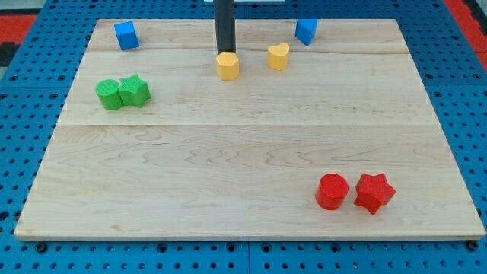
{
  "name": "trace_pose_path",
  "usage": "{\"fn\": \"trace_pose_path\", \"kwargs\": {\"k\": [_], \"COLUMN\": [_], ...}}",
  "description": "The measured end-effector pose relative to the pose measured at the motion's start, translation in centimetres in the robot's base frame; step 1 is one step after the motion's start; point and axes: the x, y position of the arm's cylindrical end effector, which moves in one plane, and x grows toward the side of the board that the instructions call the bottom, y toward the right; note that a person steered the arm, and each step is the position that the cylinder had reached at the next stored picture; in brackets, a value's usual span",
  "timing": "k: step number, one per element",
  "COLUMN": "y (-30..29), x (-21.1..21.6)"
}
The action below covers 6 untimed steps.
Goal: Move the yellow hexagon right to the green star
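Note:
The yellow hexagon (pixel 227 66) sits near the view's top, a little left of centre. My tip (pixel 225 52) stands right behind it, at its top edge, seemingly touching it. The green star (pixel 135 90) lies at the view's left, touching a green cylinder (pixel 109 94) on its left side. The hexagon is well to the right of and slightly above the star.
A yellow heart (pixel 278 56) lies just right of the hexagon. Blue blocks sit at the top left (pixel 126 35) and top right (pixel 306 31). A red cylinder (pixel 332 191) and red star (pixel 374 192) lie at the bottom right. The wooden board (pixel 243 160) ends on all sides.

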Motion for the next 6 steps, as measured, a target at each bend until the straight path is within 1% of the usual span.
{"fn": "trace_pose_path", "kwargs": {"k": [1, 2, 3, 4, 5, 6], "y": [-1.4, 3.6, -0.9, 4.3, 9.3, 8.4], "x": [2.3, 5.3, 0.8, -2.8, -1.8, 5.3]}}
